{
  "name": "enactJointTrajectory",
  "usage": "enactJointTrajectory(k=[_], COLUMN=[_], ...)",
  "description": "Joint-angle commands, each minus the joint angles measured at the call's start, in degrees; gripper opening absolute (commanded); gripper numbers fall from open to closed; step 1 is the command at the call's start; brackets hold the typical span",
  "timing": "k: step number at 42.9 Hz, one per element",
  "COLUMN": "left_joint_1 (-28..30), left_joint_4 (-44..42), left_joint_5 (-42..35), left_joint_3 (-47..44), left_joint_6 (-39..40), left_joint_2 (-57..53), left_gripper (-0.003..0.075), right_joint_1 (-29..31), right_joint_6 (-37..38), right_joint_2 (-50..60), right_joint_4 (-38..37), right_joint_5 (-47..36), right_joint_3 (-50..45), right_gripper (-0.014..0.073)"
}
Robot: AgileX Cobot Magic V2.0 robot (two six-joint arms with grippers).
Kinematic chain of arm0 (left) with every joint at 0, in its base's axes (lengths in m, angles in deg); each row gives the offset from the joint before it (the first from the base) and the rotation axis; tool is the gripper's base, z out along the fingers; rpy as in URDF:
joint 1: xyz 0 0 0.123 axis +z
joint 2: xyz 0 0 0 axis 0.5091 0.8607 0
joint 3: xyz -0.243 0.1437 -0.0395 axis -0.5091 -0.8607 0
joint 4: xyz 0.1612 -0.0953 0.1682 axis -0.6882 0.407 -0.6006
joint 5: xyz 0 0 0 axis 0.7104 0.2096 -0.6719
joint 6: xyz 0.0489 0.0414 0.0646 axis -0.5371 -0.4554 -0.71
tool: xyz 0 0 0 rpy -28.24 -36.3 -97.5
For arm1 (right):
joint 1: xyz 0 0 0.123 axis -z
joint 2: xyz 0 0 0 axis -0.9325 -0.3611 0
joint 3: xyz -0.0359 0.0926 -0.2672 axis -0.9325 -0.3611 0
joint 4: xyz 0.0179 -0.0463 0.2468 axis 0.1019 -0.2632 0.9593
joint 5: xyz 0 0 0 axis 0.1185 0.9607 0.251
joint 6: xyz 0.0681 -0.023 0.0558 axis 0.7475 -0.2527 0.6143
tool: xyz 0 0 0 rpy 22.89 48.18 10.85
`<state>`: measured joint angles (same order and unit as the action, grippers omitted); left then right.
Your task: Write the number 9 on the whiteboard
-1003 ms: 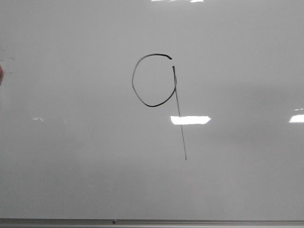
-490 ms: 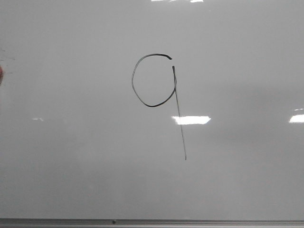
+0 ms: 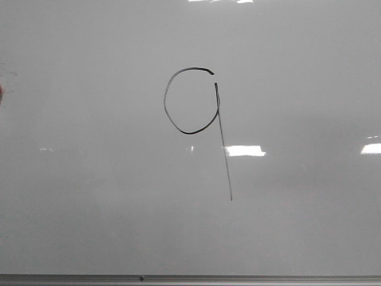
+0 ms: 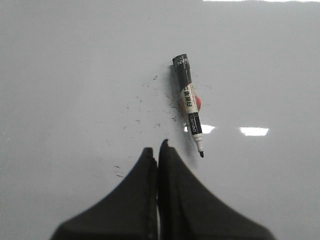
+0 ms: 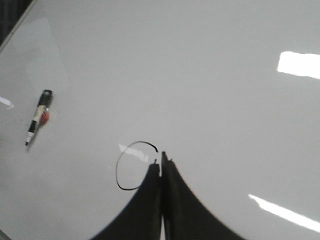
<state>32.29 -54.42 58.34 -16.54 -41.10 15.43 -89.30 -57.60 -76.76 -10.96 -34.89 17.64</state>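
The number 9 (image 3: 218, 113) is drawn in thin black line on the whiteboard (image 3: 89, 208), with an open round loop and a long slanted tail. Its loop also shows in the right wrist view (image 5: 120, 172), the tail hidden behind my fingers. A black-and-white marker (image 4: 189, 111) lies uncapped on the board beside a small red thing; it also shows in the right wrist view (image 5: 38, 117). My left gripper (image 4: 158, 149) is shut and empty, a little short of the marker's tip. My right gripper (image 5: 160, 161) is shut and empty over the 9. Neither gripper shows in the front view.
Faint dark smudges (image 4: 145, 107) mark the board near the marker. The board's thin grey edge strip (image 3: 238, 278) runs along the near side. A board corner edge (image 5: 15, 27) shows in the right wrist view. A red spot (image 3: 1, 92) sits at the left border.
The 9 and the light reflections have shifted very slightly in the front view. Nothing else has visibly changed.
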Motion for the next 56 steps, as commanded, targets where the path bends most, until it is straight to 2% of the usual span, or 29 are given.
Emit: enactJointTrajectory(k=[1, 8, 12, 19, 23, 33, 40, 56], left_joint_1=[0.19, 0.19, 0.19, 0.19, 0.19, 0.19, 0.19, 0.19], left_joint_4=[0.48, 0.48, 0.48, 0.48, 0.48, 0.48, 0.48, 0.48], left_joint_5=[-5.03, -5.03, -5.03, -5.03, -5.03, -5.03, -5.03, -5.03], left_joint_3=[-0.08, -0.08, -0.08, -0.08, -0.08, -0.08, -0.08, -0.08], left_joint_6=[0.12, 0.12, 0.12, 0.12, 0.12, 0.12, 0.12, 0.12], left_joint_2=[-0.96, -0.96, -0.96, -0.96, -0.96, -0.96, -0.96, -0.96], left_gripper=[-0.0019, -0.0019, -0.0019, -0.0019, -0.0019, -0.0019, -0.0019, -0.0019], right_joint_1=[0.44, 0.64, 2.76, 11.17, 16.08, 22.7, 23.02, 23.02], right_joint_6=[9.81, 27.12, 35.37, 48.32, 52.87, 55.63, 55.63, 55.63], right_joint_2=[0.94, 0.94, 0.94, 0.94, 0.94, 0.94, 0.94, 0.94], right_joint_4=[-8.74, -22.91, -29.5, -37.95, -41.76, -45.55, -48.09, -48.17], right_joint_5=[-8.05, -15.83, -18.03, -14.41, -11.36, -5.39, -4.99, -4.99], right_joint_3=[-0.82, -5.81, -8.63, -10.15, -10.15, -10.2, -10.2, -10.2], right_gripper=[-0.0069, -0.0069, -0.0069, -0.0069, -0.0069, -0.0069, -0.0069, -0.0069])
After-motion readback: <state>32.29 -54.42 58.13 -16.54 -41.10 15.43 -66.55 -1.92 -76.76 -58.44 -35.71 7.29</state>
